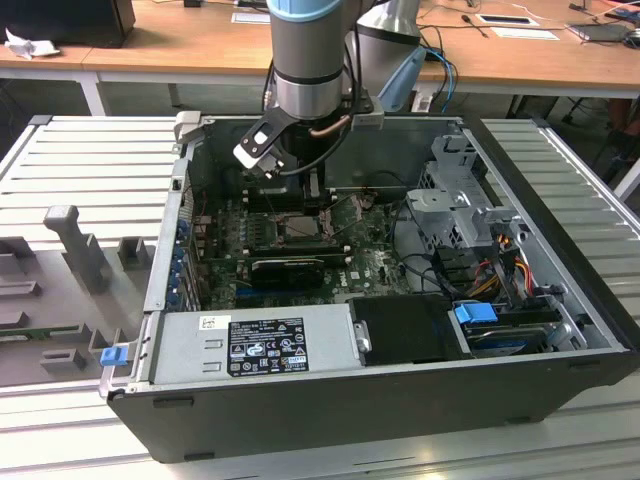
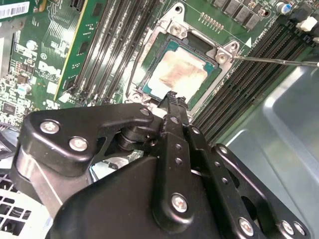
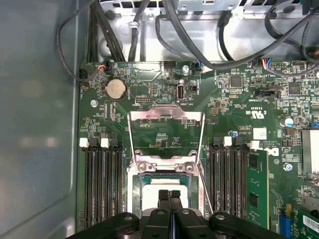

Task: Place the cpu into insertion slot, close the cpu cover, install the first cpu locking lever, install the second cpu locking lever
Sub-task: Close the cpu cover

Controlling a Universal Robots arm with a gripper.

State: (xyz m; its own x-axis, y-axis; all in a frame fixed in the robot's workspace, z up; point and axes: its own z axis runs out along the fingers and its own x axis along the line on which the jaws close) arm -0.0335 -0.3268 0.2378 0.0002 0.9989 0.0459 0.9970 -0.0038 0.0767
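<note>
The cpu (image 2: 182, 72), a pale square chip, lies flat in the insertion slot (image 2: 212, 74) on the green motherboard. The cpu (image 3: 153, 186) and the insertion slot (image 3: 144, 180) are partly hidden by the fingers in the first wrist view. The cpu cover (image 3: 149, 117), a grey metal frame, stands swung back off the socket with green board showing through its opening. Thin wire levers (image 3: 130, 144) run along its sides, and one lever (image 2: 279, 61) sticks out sideways. My gripper (image 2: 174, 98) (image 3: 169, 193) is shut with nothing between the fingers, its tips at the cpu's edge. The gripper (image 1: 298, 195) reaches down into the open case.
Long black memory slots (image 3: 102, 184) flank the socket, one holding a green memory stick (image 3: 256, 184). Cables (image 3: 199, 40) hang over the far board edge. The grey case wall (image 3: 35, 124) is close beside. A power supply (image 1: 250, 345) and drive cage (image 1: 460, 200) fill the case's other parts.
</note>
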